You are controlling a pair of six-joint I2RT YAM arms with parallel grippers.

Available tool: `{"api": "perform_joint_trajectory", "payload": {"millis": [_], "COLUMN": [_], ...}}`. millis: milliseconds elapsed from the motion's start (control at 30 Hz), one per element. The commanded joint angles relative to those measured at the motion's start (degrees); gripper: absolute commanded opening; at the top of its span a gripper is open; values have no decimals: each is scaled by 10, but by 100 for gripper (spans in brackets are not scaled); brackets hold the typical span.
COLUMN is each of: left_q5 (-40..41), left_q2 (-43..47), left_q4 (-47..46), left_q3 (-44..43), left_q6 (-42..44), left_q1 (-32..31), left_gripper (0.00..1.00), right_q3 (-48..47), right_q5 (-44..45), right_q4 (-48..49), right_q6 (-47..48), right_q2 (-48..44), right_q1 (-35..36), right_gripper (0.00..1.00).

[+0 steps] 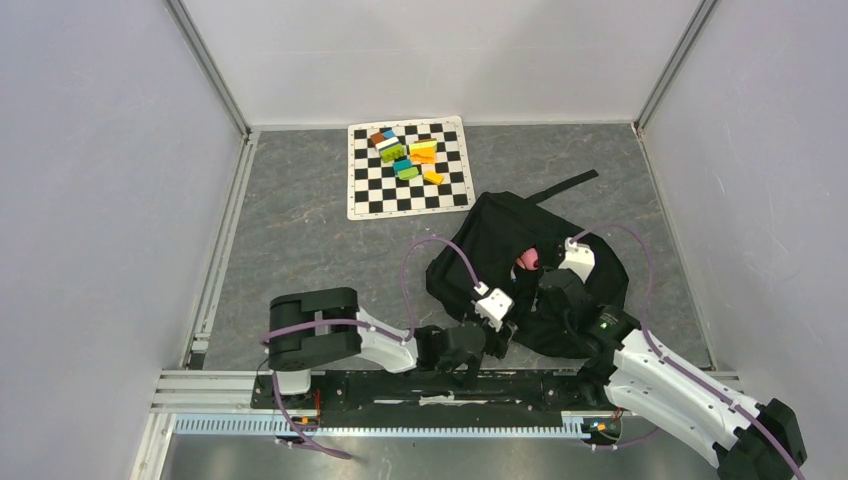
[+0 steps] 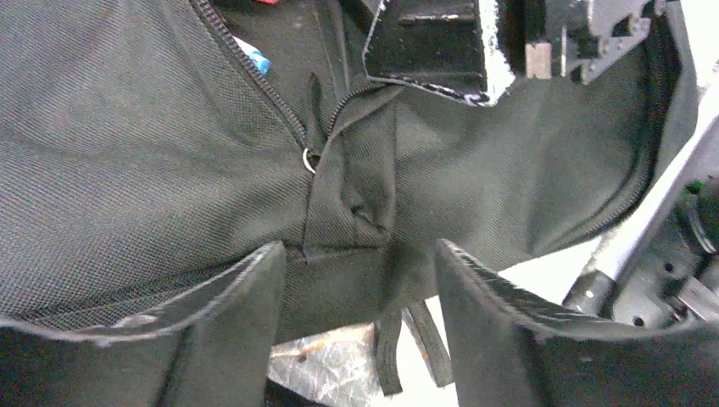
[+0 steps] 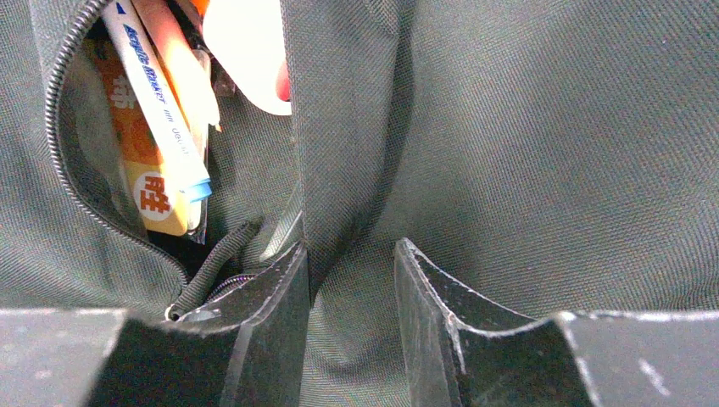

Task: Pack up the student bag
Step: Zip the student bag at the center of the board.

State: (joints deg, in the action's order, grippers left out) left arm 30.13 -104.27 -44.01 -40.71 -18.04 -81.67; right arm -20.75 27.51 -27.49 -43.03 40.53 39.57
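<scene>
Student bag (image 1: pixel 500 235) slumped on grey table (image 1: pixel 300 230), right of centre, just ahead of both arm bases. Pocket zip (image 3: pixel 64 161) open: inside, a white acrylic marker (image 3: pixel 157 102), an orange packet (image 3: pixel 148 186), and a white-and-red item (image 3: pixel 250 51) cut off at the top. Right gripper (image 3: pixel 349 250) is part open at a raised fold of bag fabric. Left gripper (image 2: pixel 358 248) spread wide over bag cloth near a ring zip pull (image 2: pixel 311 159), holding nothing. Bag's depths dark. Checkered mat (image 1: pixel 365 195) at the far side carries coloured blocks (image 1: pixel 410 155).

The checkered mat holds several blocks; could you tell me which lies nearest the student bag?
The small orange block at the cluster's near-right edge; the rest lie farther.
</scene>
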Motion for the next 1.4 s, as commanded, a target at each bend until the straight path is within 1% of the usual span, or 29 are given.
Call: {"api": "perform_joint_trajectory", "payload": {"millis": [0, 33, 100, 200, 233, 300, 400, 467, 533, 700, 800, 900, 1000, 1100, 1233, 1367], "left_q5": [74, 87, 105, 128, 135, 141, 144, 143, 143, 146, 145, 144, 145, 144, 144, 144], "left_q2": [-43, -52, -68, -77, -79, -84, -91, -94, -95, -93, -90, -87, -84, -82, -80, -77], "left_q4": [-57, -55, -48, -44, -45, -45, -45, -45, -45, -46, -48, -51, -56, -58, -59, -58], "left_q3": [-37, -44, -57, -58, -56, -50, -46, -44, -43, -39, -36, -32, -27, -24, -25, -24], "left_q6": [25, 25, 25, 35, 37, 42, 46, 47, 48, 45, 43, 40, 38, 37, 37, 37], "left_q1": [-12, -13, -16, -22, -24, -28, -31, -32, -34, -36, -36, -36, -37, -37, -38, -38], "left_gripper": [63, 58, 45, 18, 11, 3, 2, 2, 2, 2, 2, 2, 2, 2, 2, 2], "right_q3": [32, 32, 30, 13, 1, -29, -88, -134, -172, -236, -249, -250, -249, -236, -207, -185], "right_q5": [-40, -39, -36, -22, -16, -1, 10, 7, -19, -90, -138, -161, -183, -213, -268, -347], "right_q4": [-50, -50, -49, -63, -72, -92, -122, -133, -130, -117, -106, -88, -82, -72, -48, -23], "right_q6": [-12, -10, -6, 9, 16, 35, 64, 88, 119, 187, 232, 255, 269, 286, 308, 334], "right_q2": [17, 18, 19, 18, 18, 20, 31, 37, 43, 85, 126, 145, 157, 167, 177, 177], "right_q1": [0, 0, 0, 0, 0, 0, 0, 0, 0, 0, -1, -5, -20, -44, -79, -118], "right_gripper": [45, 45, 45, 46, 48, 52, 59, 66, 71, 79, 76, 71, 65, 61, 59, 57]}}
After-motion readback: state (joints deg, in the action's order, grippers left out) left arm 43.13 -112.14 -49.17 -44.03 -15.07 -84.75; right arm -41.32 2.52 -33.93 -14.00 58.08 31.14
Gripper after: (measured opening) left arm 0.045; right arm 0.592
